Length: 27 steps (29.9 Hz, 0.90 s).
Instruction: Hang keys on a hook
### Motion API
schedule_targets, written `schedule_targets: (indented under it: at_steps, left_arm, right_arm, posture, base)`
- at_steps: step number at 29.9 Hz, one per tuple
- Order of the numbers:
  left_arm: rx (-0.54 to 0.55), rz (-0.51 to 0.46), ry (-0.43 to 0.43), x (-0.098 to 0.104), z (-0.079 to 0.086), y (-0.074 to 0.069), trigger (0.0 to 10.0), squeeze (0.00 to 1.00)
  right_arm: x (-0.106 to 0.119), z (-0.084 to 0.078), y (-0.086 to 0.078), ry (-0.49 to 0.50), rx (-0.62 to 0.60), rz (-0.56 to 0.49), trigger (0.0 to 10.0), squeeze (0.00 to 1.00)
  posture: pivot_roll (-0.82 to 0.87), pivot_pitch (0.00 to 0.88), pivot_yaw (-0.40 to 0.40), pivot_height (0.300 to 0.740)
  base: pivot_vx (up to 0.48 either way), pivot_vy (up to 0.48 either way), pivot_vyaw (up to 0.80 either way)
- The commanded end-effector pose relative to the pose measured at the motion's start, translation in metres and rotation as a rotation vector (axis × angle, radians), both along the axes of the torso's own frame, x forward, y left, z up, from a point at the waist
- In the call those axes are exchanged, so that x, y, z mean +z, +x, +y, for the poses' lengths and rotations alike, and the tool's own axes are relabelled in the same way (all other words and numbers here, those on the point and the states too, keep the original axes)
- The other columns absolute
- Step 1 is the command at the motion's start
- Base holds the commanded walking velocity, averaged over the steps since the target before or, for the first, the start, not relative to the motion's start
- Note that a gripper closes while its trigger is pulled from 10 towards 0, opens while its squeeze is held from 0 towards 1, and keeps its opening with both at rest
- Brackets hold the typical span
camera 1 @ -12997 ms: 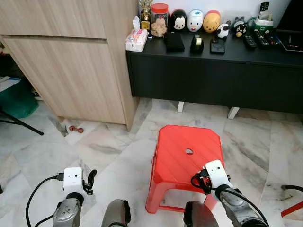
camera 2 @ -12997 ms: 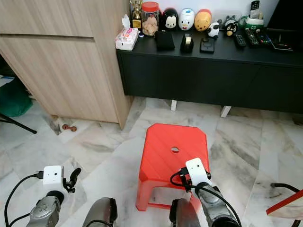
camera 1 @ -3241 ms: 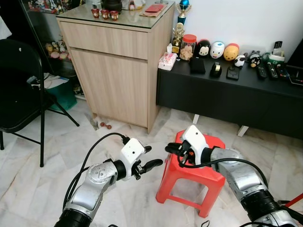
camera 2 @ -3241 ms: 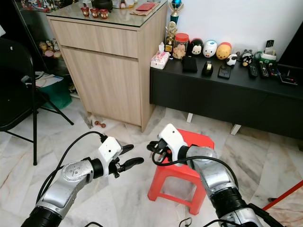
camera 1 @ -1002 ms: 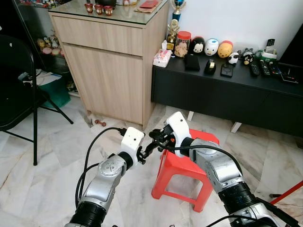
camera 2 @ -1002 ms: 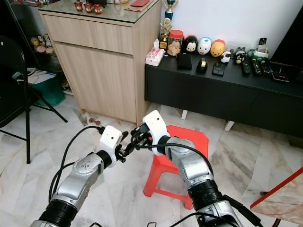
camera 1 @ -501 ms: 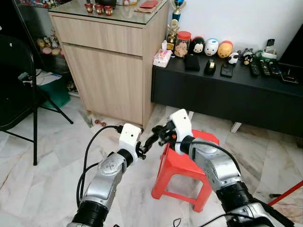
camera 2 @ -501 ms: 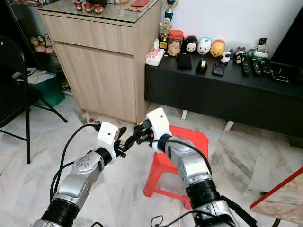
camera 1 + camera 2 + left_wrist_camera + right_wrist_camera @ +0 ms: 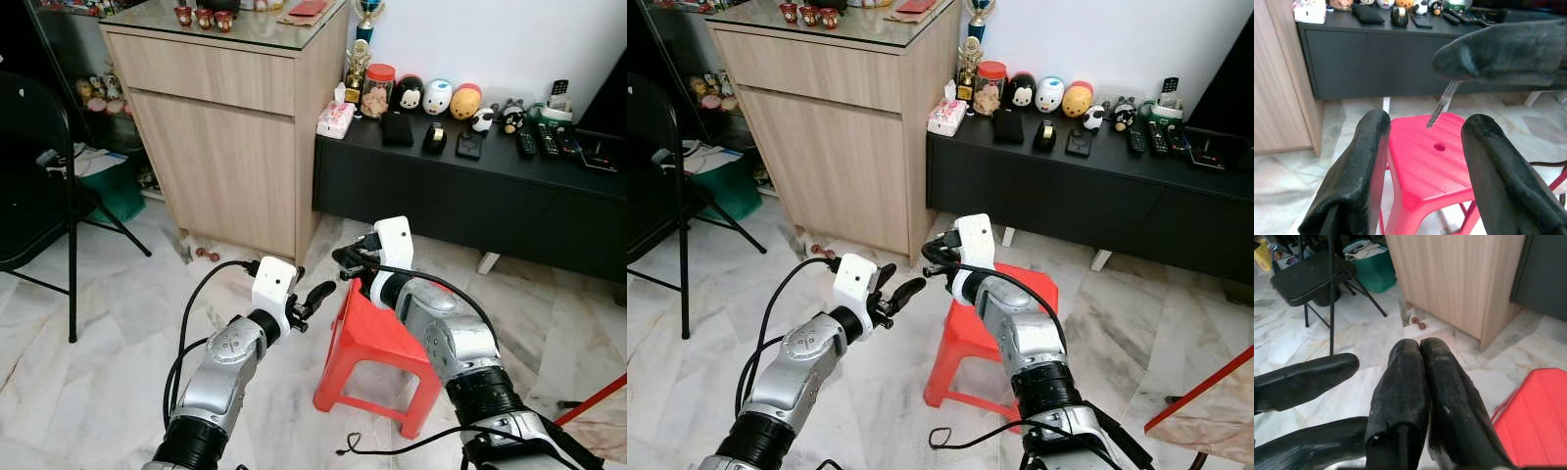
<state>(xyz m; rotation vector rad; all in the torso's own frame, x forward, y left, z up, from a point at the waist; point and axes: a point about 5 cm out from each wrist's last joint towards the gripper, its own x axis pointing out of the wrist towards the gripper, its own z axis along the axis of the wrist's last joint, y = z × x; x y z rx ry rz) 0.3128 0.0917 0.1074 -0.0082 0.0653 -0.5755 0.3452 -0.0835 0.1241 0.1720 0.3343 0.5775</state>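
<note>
At frame centre, above the red stool [image 9: 377, 338], the left gripper [image 9: 312, 299] stood with fingers spread wide and empty, while the right gripper [image 9: 345, 259], fingers pressed together, pinched a thin metal key [image 9: 1442, 103] whose blade hung from its tips in the left wrist view. Judged from this, the key wanted a firm pinch and a level carry, with the left arm kept clear. No hook could be made out, and the key was too small to find from the head. Beyond stood a wooden cabinet [image 9: 227, 147] and a dark sideboard [image 9: 470, 196].
</note>
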Motion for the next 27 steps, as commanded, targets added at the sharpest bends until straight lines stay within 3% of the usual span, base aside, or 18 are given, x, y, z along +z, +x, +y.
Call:
schedule_targets:
  at_steps: [1, 27]
  left_arm:
    - [-0.034, -0.016, 0.009, 0.002, -0.005, -0.001, 10.0, 0.0]
    - [-0.026, -0.03, 0.065, -0.001, -0.014, 0.005, 10.0, 0.0]
  right_arm:
    - [0.003, 0.003, 0.001, -0.009, 0.015, 0.003, 10.0, 0.0]
    - [0.004, 0.022, -0.005, 0.017, 0.081, 0.023, 10.0, 0.0]
  posture:
    - [0.13, 0.061, -0.076, 0.74]
    - [0.13, 0.064, -0.081, 0.74]
  base:
    - [0.0, 0.0, 0.0]
    - [0.0, 0.0, 0.0]
